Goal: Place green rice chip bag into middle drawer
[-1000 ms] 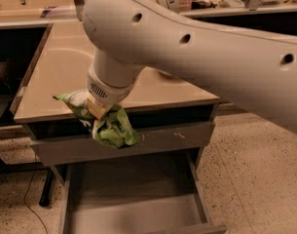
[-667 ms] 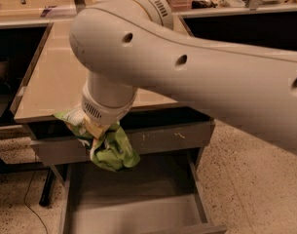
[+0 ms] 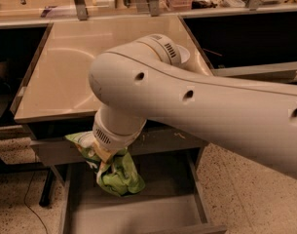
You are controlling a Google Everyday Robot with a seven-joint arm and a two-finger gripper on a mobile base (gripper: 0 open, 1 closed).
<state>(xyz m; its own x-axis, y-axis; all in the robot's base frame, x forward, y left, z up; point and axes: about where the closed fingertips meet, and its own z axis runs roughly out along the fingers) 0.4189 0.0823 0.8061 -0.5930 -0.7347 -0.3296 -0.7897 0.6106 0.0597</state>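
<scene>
Holds the green rice chip bag (image 3: 120, 177) off every surface, crumpled and drooping, partly in front of the scratched drawer front (image 3: 172, 139) and above the rear left part of the open middle drawer (image 3: 153, 214). Grips it with the pincer (image 3: 105, 161), clamped on the upper folds and mostly buried in foil beneath the wrist of the arm (image 3: 187, 101). Not yet resting on the drawer bottom, as far as can be told.

Most likely to go wrong at the release. Dropping from here, close to the left wall (image 3: 65, 199), risks draping a corner over that wall or tipping the bag out onto the floor (image 3: 21, 199). Better to shift toward the drawer's middle first. Springy foil, so expect some unfolding and bounce on the flat metal. Letting go too far back risks wedging the bag under the drawer front above, or leaving a fold standing high enough to catch on closing. Lowering further risks knocking the bulky wrist against the edge of the table (image 3: 60, 72) or against that upper front. Also possible: foil snagging on the pincer at opening and lifting out again with the retreat.
</scene>
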